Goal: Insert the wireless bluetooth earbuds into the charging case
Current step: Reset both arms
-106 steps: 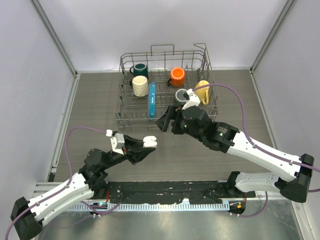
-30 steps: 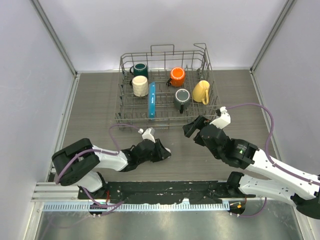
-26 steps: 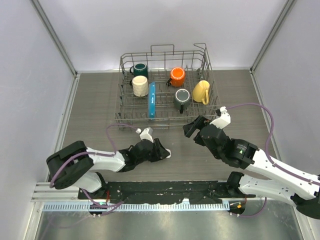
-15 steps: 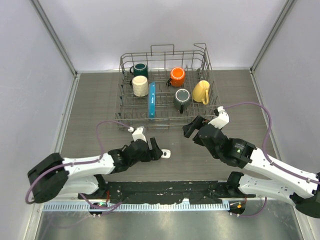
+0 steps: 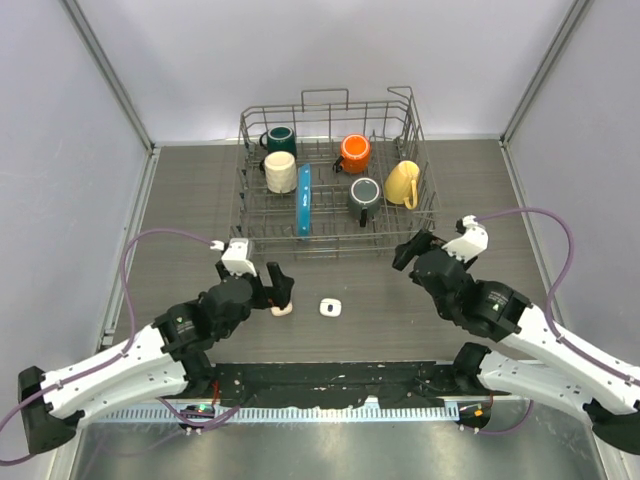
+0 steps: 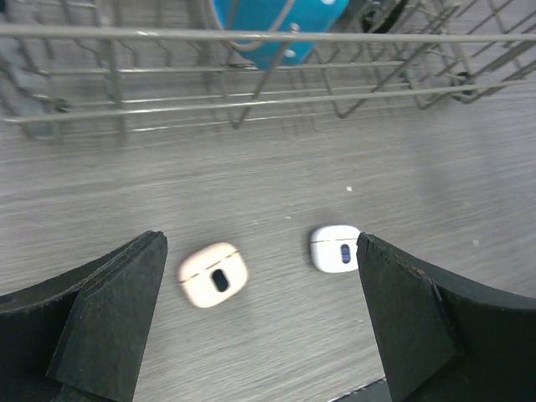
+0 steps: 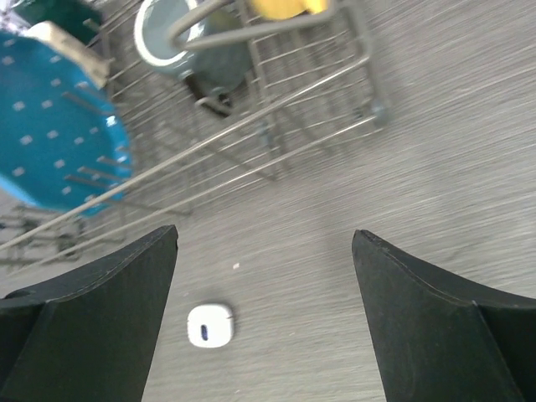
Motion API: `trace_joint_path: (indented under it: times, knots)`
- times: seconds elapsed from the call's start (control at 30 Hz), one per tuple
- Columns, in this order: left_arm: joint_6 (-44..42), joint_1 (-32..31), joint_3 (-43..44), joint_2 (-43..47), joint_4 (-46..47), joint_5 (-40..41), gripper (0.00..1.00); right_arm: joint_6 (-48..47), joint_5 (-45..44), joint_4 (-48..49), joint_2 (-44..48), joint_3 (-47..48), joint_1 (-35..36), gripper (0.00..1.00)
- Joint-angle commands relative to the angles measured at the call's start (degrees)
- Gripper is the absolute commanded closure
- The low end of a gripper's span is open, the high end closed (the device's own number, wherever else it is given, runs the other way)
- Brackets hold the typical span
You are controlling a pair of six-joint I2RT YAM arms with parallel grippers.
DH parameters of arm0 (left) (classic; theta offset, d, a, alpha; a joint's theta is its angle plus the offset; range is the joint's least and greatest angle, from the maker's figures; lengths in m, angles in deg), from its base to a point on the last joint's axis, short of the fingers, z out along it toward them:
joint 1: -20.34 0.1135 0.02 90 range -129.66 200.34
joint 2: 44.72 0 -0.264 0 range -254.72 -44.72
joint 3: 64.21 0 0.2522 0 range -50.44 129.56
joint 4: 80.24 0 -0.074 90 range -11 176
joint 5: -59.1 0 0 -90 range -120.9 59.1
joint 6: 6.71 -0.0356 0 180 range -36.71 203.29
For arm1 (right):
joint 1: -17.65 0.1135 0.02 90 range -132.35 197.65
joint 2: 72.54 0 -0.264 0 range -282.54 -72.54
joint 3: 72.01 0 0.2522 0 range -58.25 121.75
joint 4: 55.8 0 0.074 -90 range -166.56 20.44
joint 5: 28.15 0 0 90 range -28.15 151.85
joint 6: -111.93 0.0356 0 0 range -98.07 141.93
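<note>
Left gripper point(image 6: 260, 244), jaws wide and empty, has drawn back to the near left, leaving the white charging case point(image 6: 335, 248) shut on the table point(image 6: 435, 193), right of a pink-beige case point(image 6: 213, 275). Right gripper point(image 7: 264, 239) hovers open. No earbuds show, so insertion looks finished.

grey wood-grain tabletop point(image 5: 190, 200), planks running left to right, enclosed on three sides by plain pale panels: back wall point(image 5: 330, 50), left wall point(image 5: 50, 200), right wall point(image 5: 600, 180). slanted aluminium struts point(image 5: 110, 75) mark the two rear corners. a metal channel point(image 5: 128, 250) borders the table's left edge. a black strip point(image 5: 340, 385) and a brushed metal plate point(image 5: 350, 450) line the near edge. lighting even, shadows soft.
</note>
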Motion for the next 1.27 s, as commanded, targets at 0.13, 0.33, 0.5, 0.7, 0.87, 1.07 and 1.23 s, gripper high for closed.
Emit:
trace_joint_path:
  times: [0.13,0.33,0.5,0.7,0.87,1.07,1.23]
  knots:
    - [-12.6,12.4,6.1,1.4,-7.5,-4.5,0.0,-15.9,6.4,-4.5,2.1,3.6,-15.3,0.02]
    - [-14.9,27.7,9.6,3.2,-6.0,-13.0,0.0,-21.7,19.5,-5.1,-2.4,6.2,-27.9,0.01]
    - [-14.4,36.7,12.8,-2.0,-11.7,-24.6,0.0,-22.4,34.6,-3.8,-4.7,6.4,-40.0,0.01]
    - [-7.3,37.8,8.8,0.9,-8.2,-25.7,0.0,-20.6,36.8,-0.4,-0.6,4.7,-43.0,0.01]
    - [-5.3,37.6,9.0,1.7,-10.8,-20.5,0.0,-20.1,35.4,-0.6,-1.5,3.8,-43.0,0.01]
    - [-4.5,37.7,10.8,1.3,-13.1,-14.4,0.0,-19.5,34.3,0.2,-1.8,3.6,-43.1,0.01]
    - [-4.9,37.7,10.4,2.6,-13.0,-13.0,0.0,-19.4,32.3,1.1,-0.4,3.8,-43.1,0.01]
